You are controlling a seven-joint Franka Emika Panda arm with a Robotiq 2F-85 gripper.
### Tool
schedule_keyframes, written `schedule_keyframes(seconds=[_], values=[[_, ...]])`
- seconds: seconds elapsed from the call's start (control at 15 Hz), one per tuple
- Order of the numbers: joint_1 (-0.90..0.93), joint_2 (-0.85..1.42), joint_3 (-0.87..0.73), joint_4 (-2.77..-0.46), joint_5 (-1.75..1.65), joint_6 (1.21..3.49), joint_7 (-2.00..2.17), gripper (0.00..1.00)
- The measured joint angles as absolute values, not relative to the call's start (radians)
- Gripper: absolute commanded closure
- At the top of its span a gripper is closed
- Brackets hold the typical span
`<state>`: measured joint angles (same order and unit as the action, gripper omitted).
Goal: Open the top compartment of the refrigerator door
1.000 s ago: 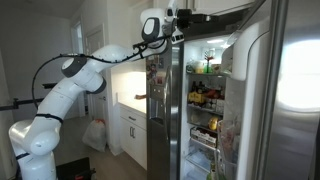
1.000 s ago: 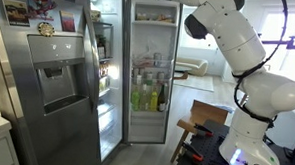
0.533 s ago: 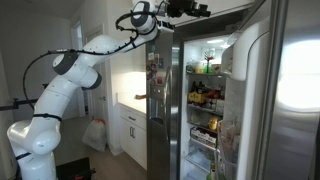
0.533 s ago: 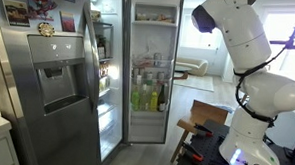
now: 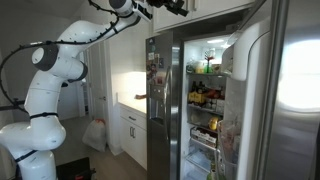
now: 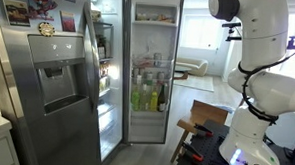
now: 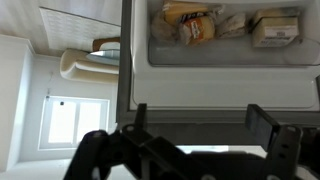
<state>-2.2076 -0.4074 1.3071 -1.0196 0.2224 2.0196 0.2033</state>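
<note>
The refrigerator door (image 6: 49, 83) is grey brushed steel with magnets at the top and a dark dispenser patch. It stands shut, the other door is swung wide open, and the lit inside (image 6: 152, 68) shows. In an exterior view the same door (image 5: 160, 105) is seen nearly edge-on with papers on it. My gripper (image 5: 176, 7) is high up by the top edge of the fridge, apart from the door. In the wrist view my gripper (image 7: 200, 122) is open and empty, facing a shelf of packaged food (image 7: 195, 25).
A second steel door (image 5: 290, 90) stands open at the near side. Door shelves (image 6: 104, 76) hold bottles. White cabinets (image 5: 131, 130) and a bag (image 5: 94, 135) are beside the fridge. My arm's base (image 6: 247, 147) is on a black cart, and a wooden stool (image 6: 197, 130) stands on the floor.
My arm has risen and pulled back from the fridge's top front. The gripper moved up and away toward the frame's top edge. The fridge doors have not moved.
</note>
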Motion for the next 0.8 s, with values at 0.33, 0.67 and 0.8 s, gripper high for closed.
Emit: schedule_keyframes(seconds=[0.33, 0.67, 0.8], values=[[-2.084, -0.333, 1.250, -1.019, 0.181, 1.965, 0.177, 0.00], [-2.084, -0.334, 1.251, -1.020, 0.181, 1.963, 0.177, 0.00], [-2.084, -0.334, 1.251, -1.020, 0.181, 1.963, 0.177, 0.00]])
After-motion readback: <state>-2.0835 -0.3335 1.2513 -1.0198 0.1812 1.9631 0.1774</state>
